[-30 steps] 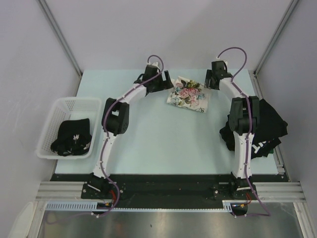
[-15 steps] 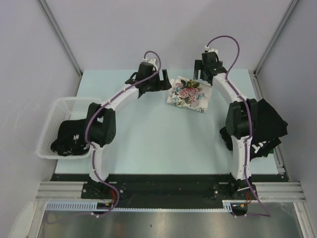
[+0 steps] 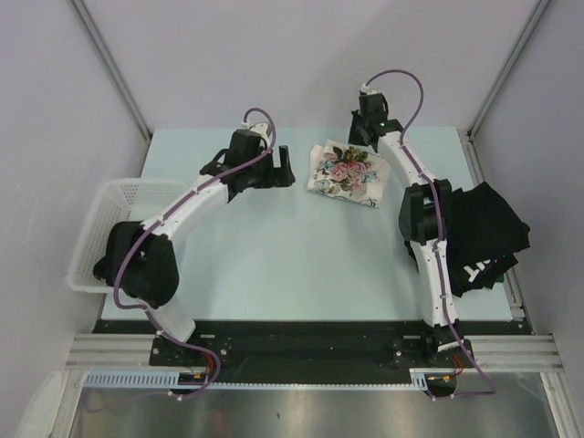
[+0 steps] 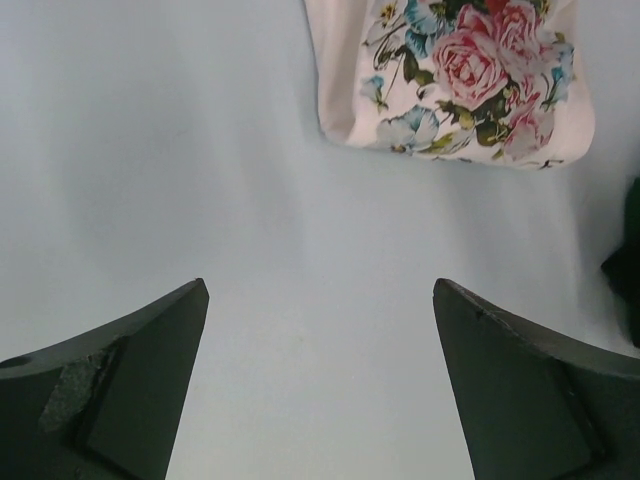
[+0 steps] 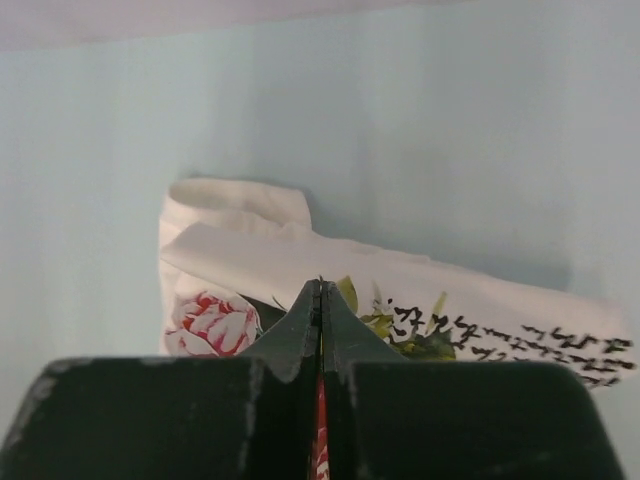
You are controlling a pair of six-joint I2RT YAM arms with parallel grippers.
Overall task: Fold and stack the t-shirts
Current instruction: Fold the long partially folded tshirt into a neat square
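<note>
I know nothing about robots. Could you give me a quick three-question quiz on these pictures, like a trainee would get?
1. True or false: the left hand is wide open.
2. The black shirts are heaped on the robot's: A left, B right, C far side?
3. Fill in: the right hand is ___ by the flowered shirt.
Key: 1 true; 2 B; 3 shut.

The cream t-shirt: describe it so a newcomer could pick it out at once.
On the pale green table, look near the far edge, just right of centre: a folded t-shirt lies there. It alone is cream with a rose print; the shirts heaped at the right edge are black.
</note>
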